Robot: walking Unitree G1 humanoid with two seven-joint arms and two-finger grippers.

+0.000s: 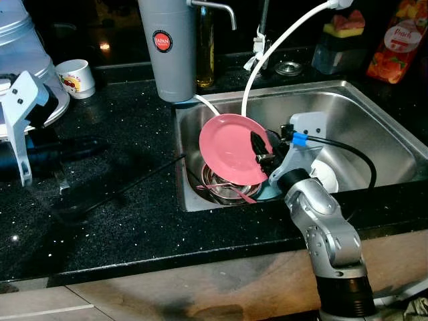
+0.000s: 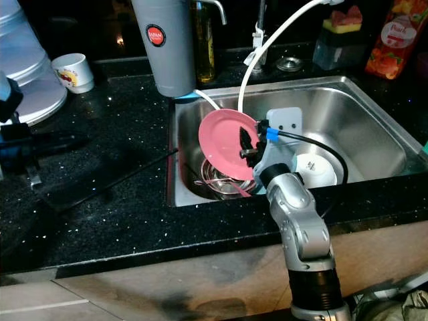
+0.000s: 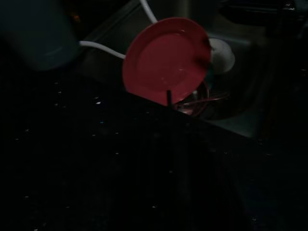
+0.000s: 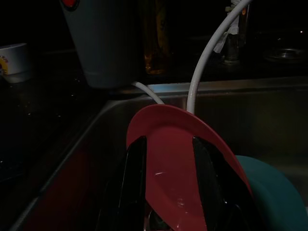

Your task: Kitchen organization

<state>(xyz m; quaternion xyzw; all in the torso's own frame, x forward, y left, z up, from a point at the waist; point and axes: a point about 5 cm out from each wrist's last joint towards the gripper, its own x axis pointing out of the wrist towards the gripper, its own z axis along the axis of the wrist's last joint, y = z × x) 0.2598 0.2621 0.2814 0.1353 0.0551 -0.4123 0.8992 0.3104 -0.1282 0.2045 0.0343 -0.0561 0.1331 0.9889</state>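
Pink and tilted on edge, the plate [image 1: 231, 147] is sitting in the left part of the steel sink [image 1: 348, 114], raised above a metal bowl [image 1: 224, 187] that is lying on the sink floor with a thin pink utensil [image 1: 234, 190] across it. The right claw [image 1: 262, 152] is open in front of this plate, both black fingers on the same side of it, as the right wrist view is showing. Behind the plate in that same view, the edge of a teal dish [image 4: 274, 192] is peeking out. A white bowl [image 2: 315, 169] is resting in the sink just beside the right arm. Two white hoses [image 1: 267, 57] are curving down into the basin behind the plate.

On the black speckled surface [image 1: 120, 200], a tall grey canister [image 1: 167, 47] with a round red label is standing at the sink's back left corner, and a small white cup [image 1: 75, 77] is sitting further left. A sponge holder [image 1: 338, 47] and an orange pouch [image 1: 398, 40] are standing behind the sink on the right.

The left claw [image 1: 40, 154] is hovering over the surface well apart from the sink; whether its fingers are parted I cannot tell.
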